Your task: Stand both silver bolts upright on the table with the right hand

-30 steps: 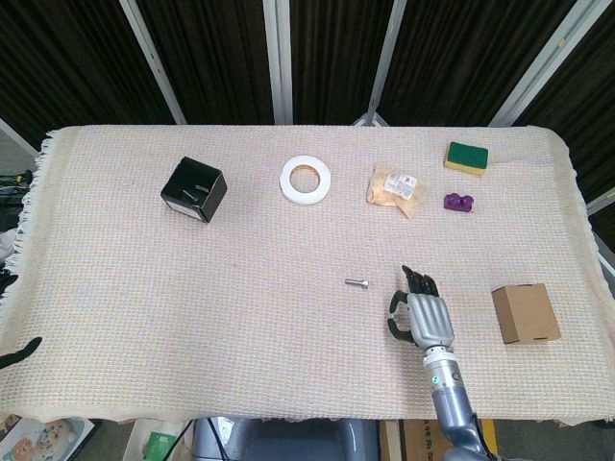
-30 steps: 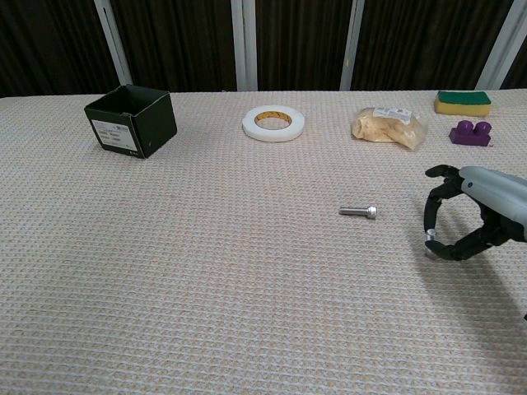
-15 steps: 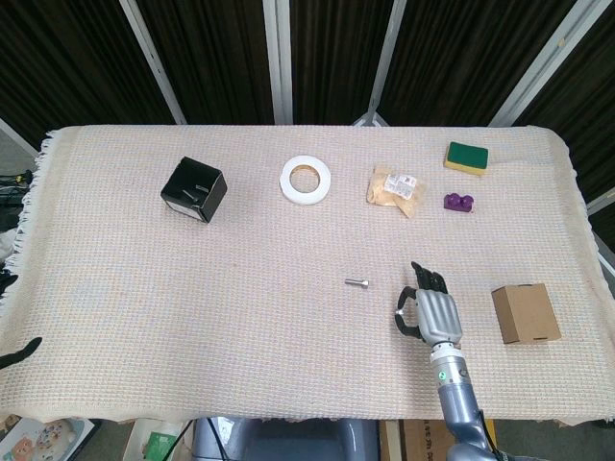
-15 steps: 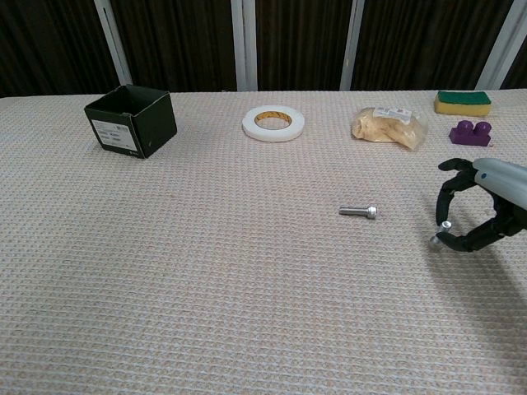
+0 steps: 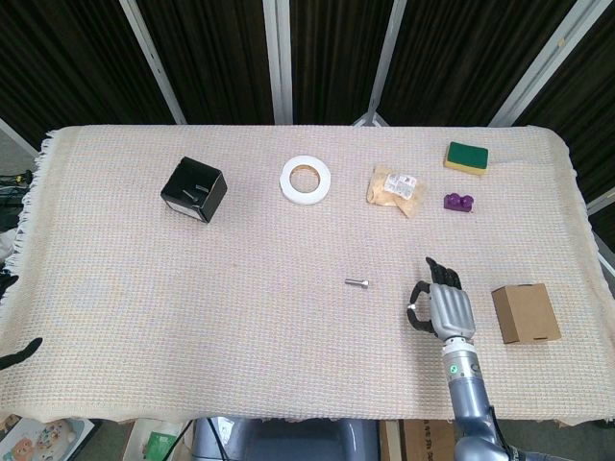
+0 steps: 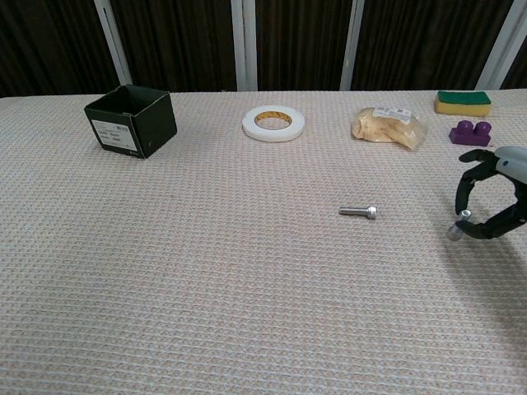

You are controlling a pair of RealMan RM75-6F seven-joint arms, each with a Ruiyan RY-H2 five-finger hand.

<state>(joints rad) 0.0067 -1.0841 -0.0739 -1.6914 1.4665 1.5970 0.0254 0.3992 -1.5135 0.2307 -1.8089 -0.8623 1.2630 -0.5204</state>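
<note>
From the head view, one bolt (image 5: 358,282) lay flat near the frame's middle, slightly right and below centre. A second bolt could not be made out here. One right hand (image 5: 443,306) hovered right of it, apart from it, fingers curled; what it held was unclear from above. Single items lined the upper part of the desk (image 5: 144,317): one black box (image 5: 193,189) upper left, one tape roll (image 5: 306,180) at centre top, one bag (image 5: 393,186), one sponge (image 5: 466,156) and one purple block (image 5: 458,202) upper right. One cardboard box (image 5: 525,312) sat just right of the hand, near the right edge. The lower left was bare woven cloth, with a fringe along the left edge. Dark panels with pale frames stood behind.

From the chest view, the bolt (image 6: 358,211) lay on its side at centre right. At the right edge the hand (image 6: 492,197) was curled, its fingertips (image 6: 463,215) pinching a small silver piece (image 6: 457,226), likely the second bolt, just above the cloth. The box (image 6: 132,120), roll (image 6: 272,123), bag (image 6: 388,126), sponge (image 6: 463,102) and block (image 6: 469,132) ran along the far edge. The foreground was open. The left hand showed only at the left edge of the head view.
</note>
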